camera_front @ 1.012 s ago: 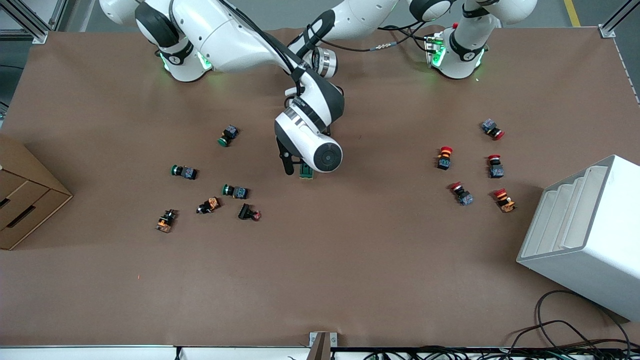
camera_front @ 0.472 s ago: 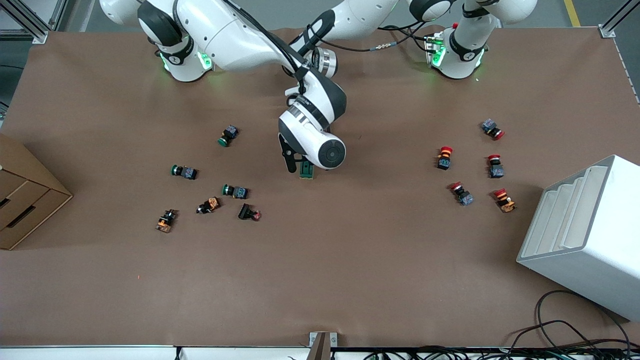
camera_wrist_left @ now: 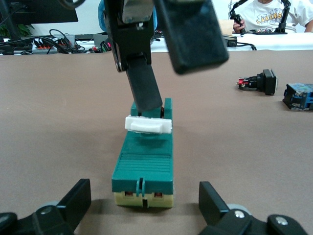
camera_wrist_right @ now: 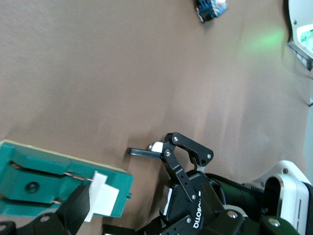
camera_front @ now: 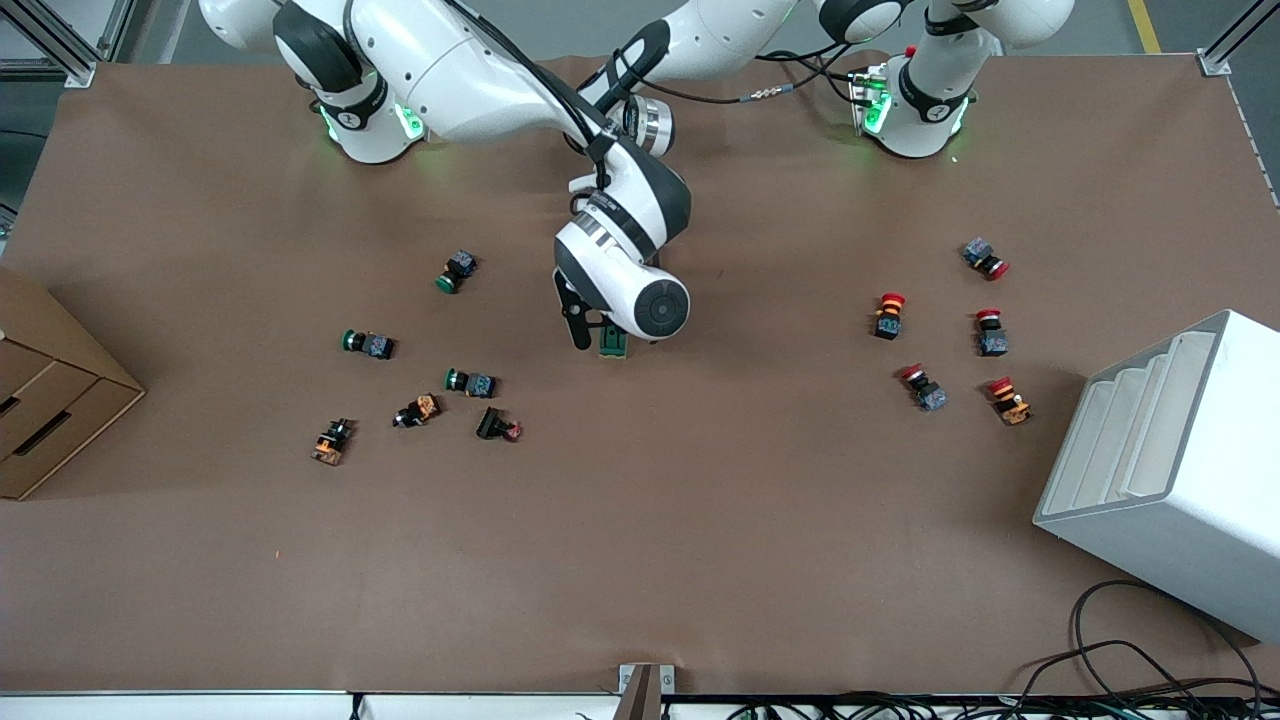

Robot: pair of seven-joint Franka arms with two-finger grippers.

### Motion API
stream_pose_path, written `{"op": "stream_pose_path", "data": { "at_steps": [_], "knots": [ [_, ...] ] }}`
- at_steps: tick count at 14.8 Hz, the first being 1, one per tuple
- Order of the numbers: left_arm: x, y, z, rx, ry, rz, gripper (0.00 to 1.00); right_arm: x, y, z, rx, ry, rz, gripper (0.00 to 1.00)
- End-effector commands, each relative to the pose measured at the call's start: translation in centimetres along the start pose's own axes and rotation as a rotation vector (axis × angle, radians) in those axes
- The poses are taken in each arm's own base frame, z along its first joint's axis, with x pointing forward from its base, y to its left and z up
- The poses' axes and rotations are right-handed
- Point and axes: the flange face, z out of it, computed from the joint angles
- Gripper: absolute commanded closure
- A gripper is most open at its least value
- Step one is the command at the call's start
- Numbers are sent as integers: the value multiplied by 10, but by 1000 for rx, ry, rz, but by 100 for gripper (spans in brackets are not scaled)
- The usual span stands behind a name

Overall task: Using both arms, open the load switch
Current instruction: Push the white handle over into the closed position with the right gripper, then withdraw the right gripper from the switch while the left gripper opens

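Load switch (camera_wrist_left: 143, 169) flat on desk, long way pointing from open left jaws (camera_wrist_left: 144, 208) toward right jaws (camera_wrist_left: 146, 93), open, touching white tab (camera_wrist_left: 148, 124).

Matt green plastic load switch (camera_wrist_left: 143, 164) with white plastic tab (camera_wrist_left: 148, 124) on matt brown table (camera_front: 700, 520).

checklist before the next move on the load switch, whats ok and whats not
1. Load switch lying flat on the table: ok.
2. Left gripper open, a finger on each side of the switch's cream end: ok.
3. Switch body clamped by the left gripper: not ok, not closed yet.
4. Right gripper over the switch, one finger against the white tab: ok.
5. Tab already flipped: cannot tell.
6. Push buttons apart from the switch: ok.
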Motion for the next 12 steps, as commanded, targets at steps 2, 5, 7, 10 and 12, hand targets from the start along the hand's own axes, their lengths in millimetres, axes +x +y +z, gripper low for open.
{"op": "stream_pose_path", "data": {
  "at_steps": [2, 5, 7, 10, 12],
  "knots": [
    [7, 7, 11, 48, -64, 84, 3, 44, 7, -49, 75, -1, -161, 0],
    [20, 14, 8, 59, -90, 57, 3, 95, 11, -90, 156, 82, -322, 0],
    [33, 19, 7, 81, -117, 44, 3, 146, 13, -118, 198, 117, -389, 0],
    [73, 26, 0, 128, -199, 63, 3, 229, 33, -162, 256, 100, -525, 0],
    [117, 30, 0, 140, -256, 52, 3, 294, 50, -184, 292, 95, -650, 0]
  ]
}}
